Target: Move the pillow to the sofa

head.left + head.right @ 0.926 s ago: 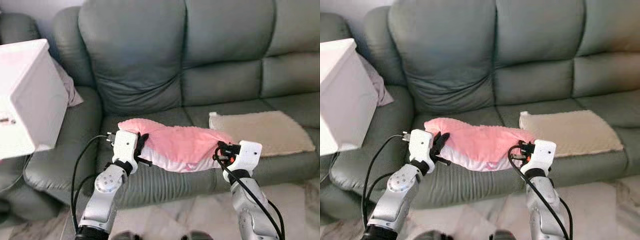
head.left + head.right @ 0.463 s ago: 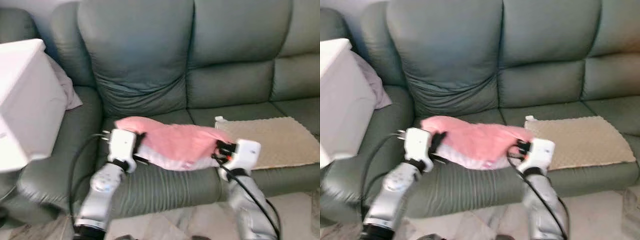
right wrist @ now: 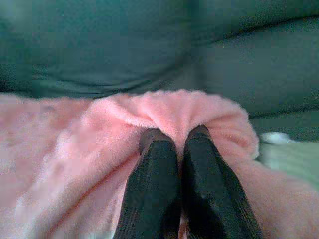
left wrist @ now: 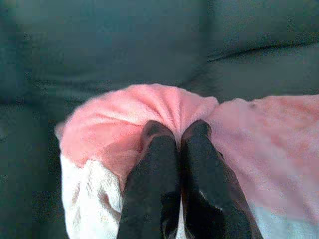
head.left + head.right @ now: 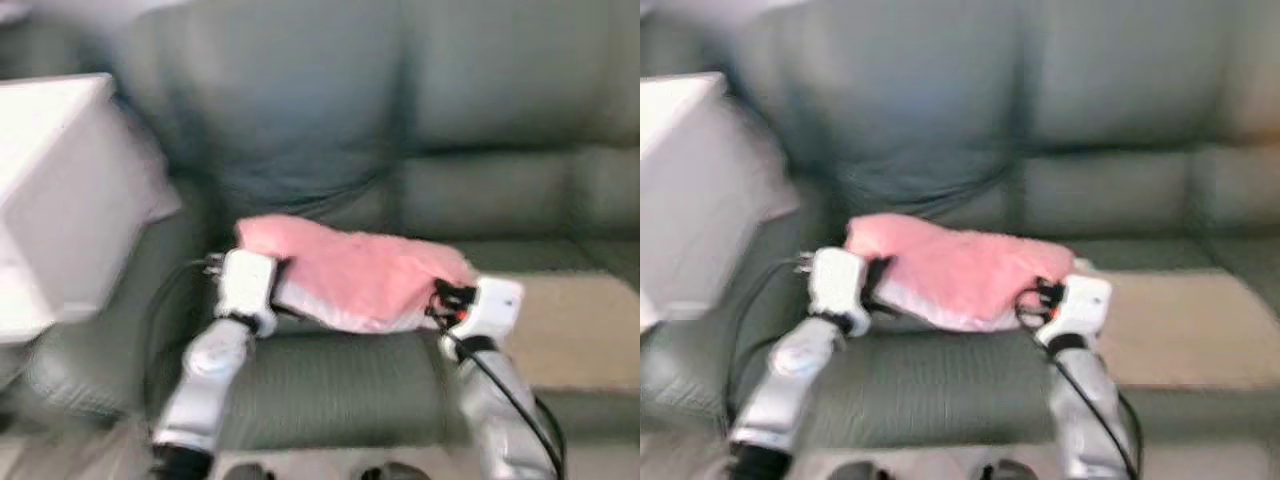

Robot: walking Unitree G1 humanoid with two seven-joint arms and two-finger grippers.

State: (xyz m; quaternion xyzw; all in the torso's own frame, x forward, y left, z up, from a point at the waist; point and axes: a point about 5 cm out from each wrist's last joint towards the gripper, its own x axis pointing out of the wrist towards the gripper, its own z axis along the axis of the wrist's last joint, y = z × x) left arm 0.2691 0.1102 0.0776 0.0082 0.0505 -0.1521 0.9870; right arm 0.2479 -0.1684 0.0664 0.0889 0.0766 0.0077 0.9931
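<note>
Pillow (image 5: 355, 275) closer to sofa (image 5: 480, 120) now — btwn left end effector (image 4: 175, 130) & right end effector (image 3: 175, 135).

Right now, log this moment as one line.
left gripper: shut on pillow | right gripper: shut on pillow | pillow: held over sofa seat | view: blurred

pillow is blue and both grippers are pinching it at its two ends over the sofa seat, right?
Not quite: the pillow is pink, as the left eye view shows. The rest holds: the left gripper and right gripper pinch its two ends over the sofa seat.
</note>
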